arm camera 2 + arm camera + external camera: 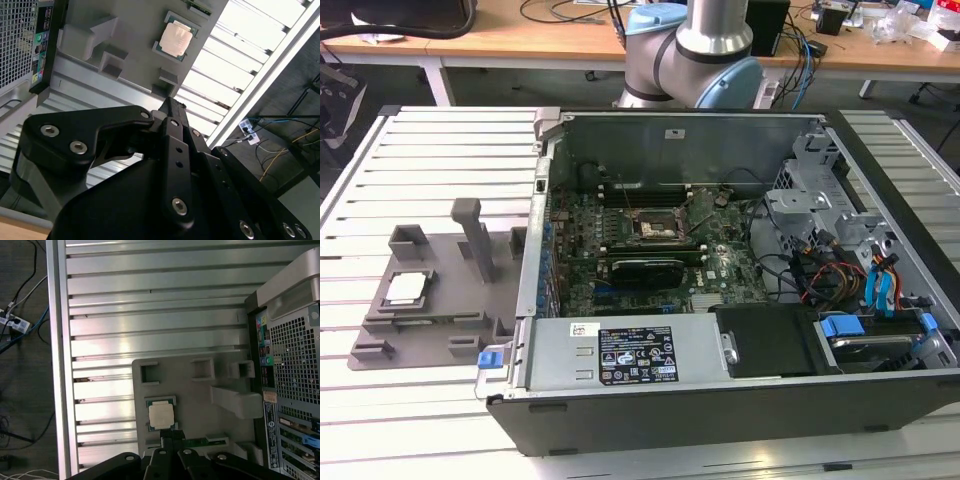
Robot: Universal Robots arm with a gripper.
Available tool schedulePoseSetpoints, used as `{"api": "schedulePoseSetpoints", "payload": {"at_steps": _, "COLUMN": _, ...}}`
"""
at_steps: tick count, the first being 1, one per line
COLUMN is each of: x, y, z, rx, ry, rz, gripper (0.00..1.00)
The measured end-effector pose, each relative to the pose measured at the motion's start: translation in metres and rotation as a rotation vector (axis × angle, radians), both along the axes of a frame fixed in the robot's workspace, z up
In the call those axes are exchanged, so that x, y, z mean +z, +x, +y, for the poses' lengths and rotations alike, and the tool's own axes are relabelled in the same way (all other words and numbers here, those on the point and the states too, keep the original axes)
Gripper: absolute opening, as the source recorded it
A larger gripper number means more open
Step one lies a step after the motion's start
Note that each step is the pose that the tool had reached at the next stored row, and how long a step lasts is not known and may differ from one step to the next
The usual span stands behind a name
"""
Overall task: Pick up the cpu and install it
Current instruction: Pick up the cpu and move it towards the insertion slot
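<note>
Slatted metal table [150,335], claw [170,436] aimed down at cpu [161,415] in grey tray [200,400]

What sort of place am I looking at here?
Probably a robotics lab for computer assembly: a robot arm stands by an open computer case on a slatted metal table, and a cpu sits in a grey tray.

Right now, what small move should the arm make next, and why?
Probably ease the gripper closer to the small square silvery-topped cpu: it lies untouched in its pocket on the grey plastic fixture tray, and the gripper hangs apart from it.
</note>
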State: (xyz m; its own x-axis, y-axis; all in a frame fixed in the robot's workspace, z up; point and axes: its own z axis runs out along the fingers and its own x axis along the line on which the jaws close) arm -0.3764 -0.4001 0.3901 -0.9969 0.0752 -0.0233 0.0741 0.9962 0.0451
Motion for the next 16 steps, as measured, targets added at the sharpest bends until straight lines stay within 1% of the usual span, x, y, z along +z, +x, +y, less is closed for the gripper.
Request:
{"api": "schedulePoseSetpoints", "payload": {"at_steps": 5, "x": -0.0002, "y": 0.0, "z": 0.0, "rx": 0.0, "ry": 0.0, "rz": -0.0001, "gripper": 0.11}}
{"api": "schedulePoseSetpoints", "payload": {"at_steps": 8, "x": -0.0002, "y": 0.0, "z": 0.0, "rx": 0.0, "ry": 0.0, "rz": -0.0001, "gripper": 0.29}}
{"api": "schedulePoseSetpoints", "payload": {"at_steps": 10, "x": -0.0003, "y": 0.0, "z": 0.0, "rx": 0.0, "ry": 0.0, "rz": -0.0001, "gripper": 0.54}}
{"api": "schedulePoseSetpoints", "payload": {"at_steps": 11, "x": -0.0003, "y": 0.0, "z": 0.0, "rx": 0.0, "ry": 0.0, "rz": 0.0, "gripper": 0.6}}
{"api": "schedulePoseSetpoints", "payload": {"at_steps": 14, "x": -0.0007, "y": 0.0, "z": 0.0, "rx": 0.0, "ry": 0.0001, "rz": -0.0002, "gripper": 0.6}}
{"api": "schedulePoseSetpoints", "payload": {"at_steps": 16, "x": -0.0023, "y": 0.0, "z": 0.0, "rx": 0.0, "ry": 0.0, "rz": -0.0001, "gripper": 0.6}}
